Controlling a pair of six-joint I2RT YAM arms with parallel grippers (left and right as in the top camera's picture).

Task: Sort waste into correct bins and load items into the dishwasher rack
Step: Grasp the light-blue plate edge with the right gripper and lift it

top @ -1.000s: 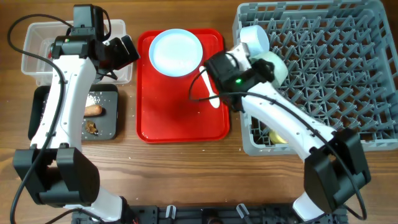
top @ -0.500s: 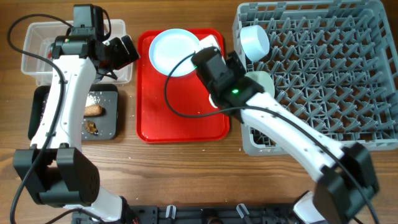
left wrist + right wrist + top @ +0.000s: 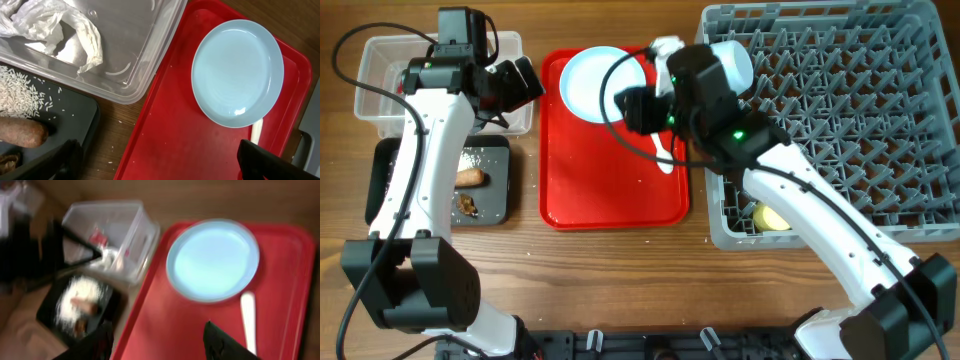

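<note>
The pale blue plate lies at the back of the red tray, with the white spoon by its right side. My right gripper hovers open and empty over the tray beside the plate and the spoon. My left gripper hangs open over the right rim of the clear tub, which holds crumpled paper and a red wrapper. The black tray holds rice, a sausage piece and dark crumbs. In the rack sit a bowl and the yellow cup.
My right arm stretches from the front right across the rack's left wall. My left arm runs up the left side over the black tray. A few rice grains lie on the wood between the black tray and the red tray.
My right arm has swung left from the rack's edge out over the red tray, toward the plate. The left arm has not moved.
</note>
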